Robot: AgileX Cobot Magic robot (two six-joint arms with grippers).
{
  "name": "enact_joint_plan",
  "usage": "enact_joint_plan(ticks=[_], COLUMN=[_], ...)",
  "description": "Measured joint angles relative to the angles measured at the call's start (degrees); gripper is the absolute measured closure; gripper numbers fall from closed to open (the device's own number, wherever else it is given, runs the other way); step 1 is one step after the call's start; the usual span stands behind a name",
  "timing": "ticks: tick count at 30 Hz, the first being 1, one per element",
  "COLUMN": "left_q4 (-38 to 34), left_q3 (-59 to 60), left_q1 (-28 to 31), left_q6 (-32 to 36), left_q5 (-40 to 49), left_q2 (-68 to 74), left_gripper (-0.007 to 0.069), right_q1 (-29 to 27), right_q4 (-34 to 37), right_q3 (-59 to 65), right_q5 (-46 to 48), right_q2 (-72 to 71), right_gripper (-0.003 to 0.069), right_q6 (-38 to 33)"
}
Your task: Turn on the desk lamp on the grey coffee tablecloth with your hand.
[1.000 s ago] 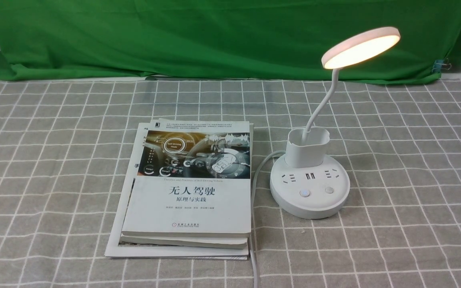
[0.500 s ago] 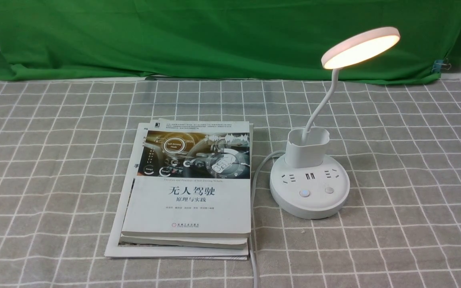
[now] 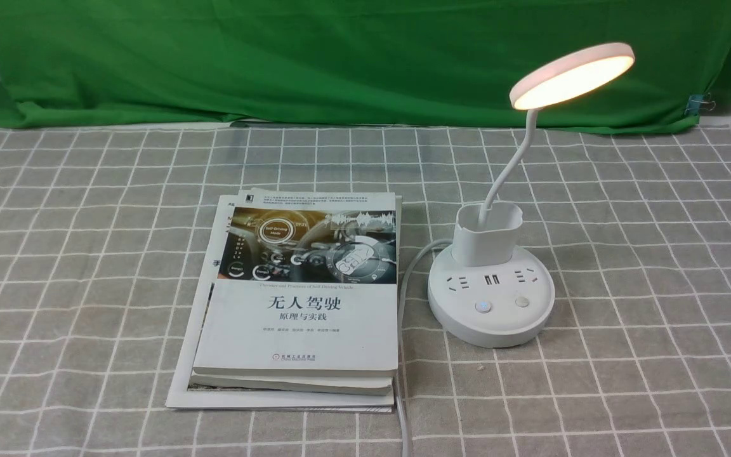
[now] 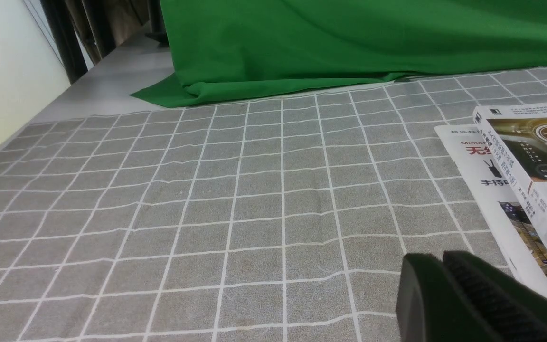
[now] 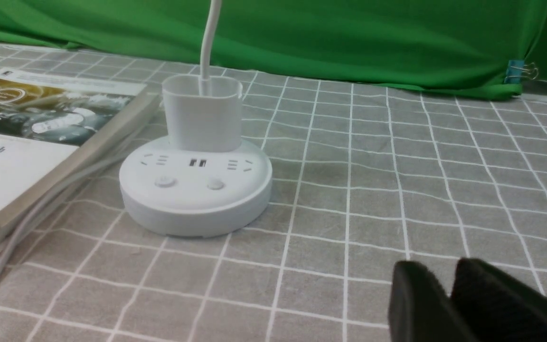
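Lamp light glows warm from the disc head of the desk lamp (image 3: 491, 266), which stands on the grey coffee tablecloth (image 3: 645, 254) right of centre in the front view. Its thin neck rises out of a cup-like holder at the back of the round base. The base top carries 2 socket groups with a USB pair between them, and 2 round buttons nearer the camera; the left button shows a faint blue ring. A white power cord (image 3: 403, 330) leaves the base on its left and runs toward the front edge of the bench.

Just left of the cord lies a stack of books (image 3: 296, 304). The top cover reads "无人驾驶 原理与实践", with "Self-Driving Mode" in a dial on its picture. In the left wrist view the lower cover shows red characters beginning "无", partly hidden.

Behind the grid cloth hangs a green cloth (image 3: 340, 57), with a binder clip (image 3: 698, 101) at its right end.

The right end effector (image 5: 449, 289) sits apart from the lamp base, its fingers partly open. The left end effector (image 4: 442, 280) is beside the books, its fingers together.
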Motion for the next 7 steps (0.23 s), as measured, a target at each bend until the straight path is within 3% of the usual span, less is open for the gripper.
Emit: enact_joint_plan(ticks=[7], left_q4=[0.0], left_q3=[0.0], left_q1=[0.0], left_q6=[0.0], left_q5=[0.0], left_q2=[0.0], left_gripper=[0.0606], right_q1=[0.0], right_q4=[0.0], right_q3=[0.0], right_q5=[0.0], right_q2=[0.0], right_gripper=[0.0467], right_q6=[0.0])
